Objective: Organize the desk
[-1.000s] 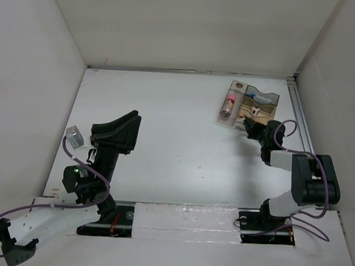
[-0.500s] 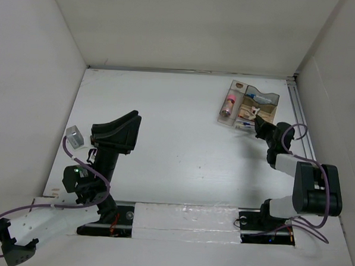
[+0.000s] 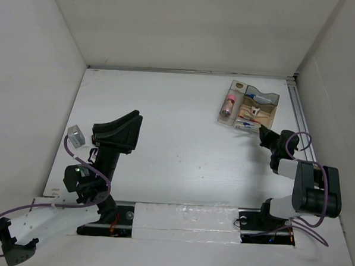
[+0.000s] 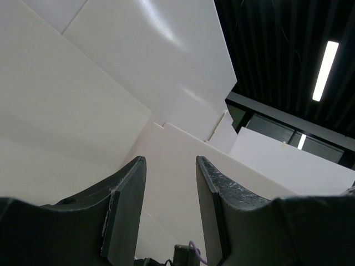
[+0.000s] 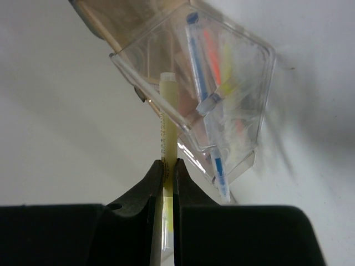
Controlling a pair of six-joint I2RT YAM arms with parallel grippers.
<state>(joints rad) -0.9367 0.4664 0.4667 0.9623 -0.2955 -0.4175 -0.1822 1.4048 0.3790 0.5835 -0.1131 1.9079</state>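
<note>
Two right fingers [image 5: 151, 188] pinching pale pen [image 5: 167, 119], clear tray [image 5: 266, 66] behind

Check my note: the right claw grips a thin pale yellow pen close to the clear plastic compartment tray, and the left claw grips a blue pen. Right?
No: the left claw is open and empty, as the left wrist view shows. The rest holds: the right claw grips the thin pale yellow pen close to the clear plastic compartment tray.
</note>
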